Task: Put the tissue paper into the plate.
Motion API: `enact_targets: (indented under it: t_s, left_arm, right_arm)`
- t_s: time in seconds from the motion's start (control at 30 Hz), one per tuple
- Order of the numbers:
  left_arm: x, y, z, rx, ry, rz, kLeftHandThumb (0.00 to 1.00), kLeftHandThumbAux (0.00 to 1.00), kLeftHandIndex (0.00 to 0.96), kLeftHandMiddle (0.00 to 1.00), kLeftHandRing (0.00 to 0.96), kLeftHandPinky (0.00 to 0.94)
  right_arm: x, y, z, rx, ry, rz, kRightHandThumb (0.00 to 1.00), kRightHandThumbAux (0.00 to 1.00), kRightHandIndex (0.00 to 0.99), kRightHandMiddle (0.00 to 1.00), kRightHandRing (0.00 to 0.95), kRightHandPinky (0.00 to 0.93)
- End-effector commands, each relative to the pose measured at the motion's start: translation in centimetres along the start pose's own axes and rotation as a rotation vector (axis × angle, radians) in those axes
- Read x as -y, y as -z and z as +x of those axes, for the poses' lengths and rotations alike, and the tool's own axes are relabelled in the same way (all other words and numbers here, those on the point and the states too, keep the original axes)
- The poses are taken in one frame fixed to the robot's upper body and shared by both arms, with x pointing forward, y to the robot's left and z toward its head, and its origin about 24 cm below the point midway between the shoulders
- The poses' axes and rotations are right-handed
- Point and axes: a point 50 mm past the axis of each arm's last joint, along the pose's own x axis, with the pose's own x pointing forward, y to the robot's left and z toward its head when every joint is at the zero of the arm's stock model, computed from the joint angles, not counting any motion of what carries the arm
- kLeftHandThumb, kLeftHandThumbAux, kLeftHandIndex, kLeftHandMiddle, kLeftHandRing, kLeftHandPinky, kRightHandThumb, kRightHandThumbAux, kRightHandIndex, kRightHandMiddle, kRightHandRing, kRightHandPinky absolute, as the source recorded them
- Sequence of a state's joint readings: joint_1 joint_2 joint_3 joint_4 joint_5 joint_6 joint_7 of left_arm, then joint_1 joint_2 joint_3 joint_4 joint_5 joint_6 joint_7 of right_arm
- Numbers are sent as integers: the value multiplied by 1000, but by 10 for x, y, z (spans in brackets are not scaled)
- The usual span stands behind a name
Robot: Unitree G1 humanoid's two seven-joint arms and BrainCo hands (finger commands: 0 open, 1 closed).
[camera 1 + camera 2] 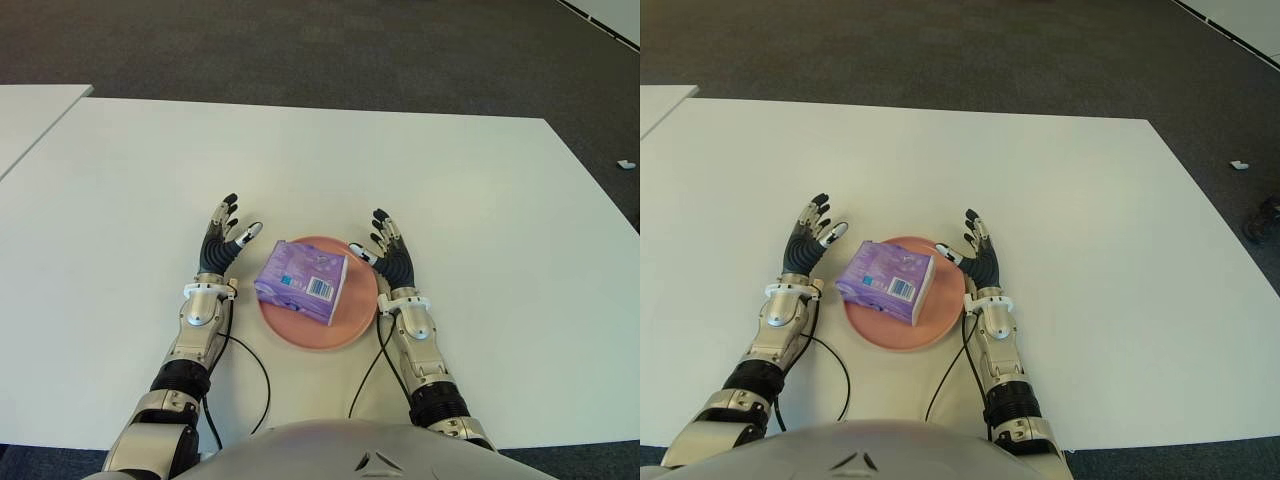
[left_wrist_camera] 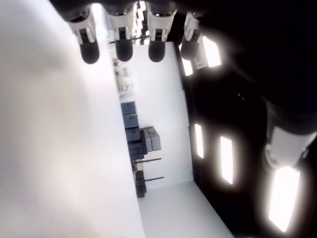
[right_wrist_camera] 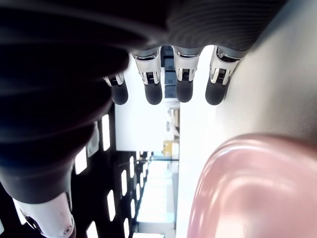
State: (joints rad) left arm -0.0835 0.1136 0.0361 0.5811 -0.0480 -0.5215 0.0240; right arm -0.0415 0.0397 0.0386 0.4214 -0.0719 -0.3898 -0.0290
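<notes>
While the tissue paper pack [image 1: 302, 280] lies inside the pink plate [image 1: 345, 325], tilted a little with its barcode end toward my right side, both my hands flank the plate and hold nothing. My left hand [image 1: 222, 245] shows just beside the plate's left rim, palm turned inward, fingers [image 2: 121, 45] stretched out straight and apart, thumb angled toward the pack without touching it. My right hand [image 1: 388, 255] stands just beside the plate's right rim, its fingers [image 3: 184, 89] likewise extended and spread, the thumb close to the pack's corner; I cannot tell whether it touches the plate's edge. From my right wrist I see the plate's glossy pink rim right under the palm. The plate sits on the white desk [image 1: 480, 200], near its front edge, between my two forearms. Black cables [image 1: 262, 375] trail from both wrists across the desk toward my body
</notes>
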Motion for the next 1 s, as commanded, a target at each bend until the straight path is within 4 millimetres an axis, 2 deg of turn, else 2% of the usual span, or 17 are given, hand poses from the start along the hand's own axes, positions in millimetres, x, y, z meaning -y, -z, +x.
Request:
enact_targets:
  t_s: [0.03,0.43,1.0]
  left_arm:
    - [-2,21,-22,-203,-34,-98,1,550,0,0,0,0]
    - [-1,10,-25,-309,-82,-167,86,535,0,14,0,0]
    - [-3,1,-24,-321,-80,-118,72,527,0,6,0,0]
  right_arm:
    - [6,29,-20,-158,26,8,27,735,0,0,0,0]
    - [5,28,-20,-147,23,3,15,741,0,0,0,0]
    - [5,27,-20,-139,30,-4,9,737,0,0,0,0]
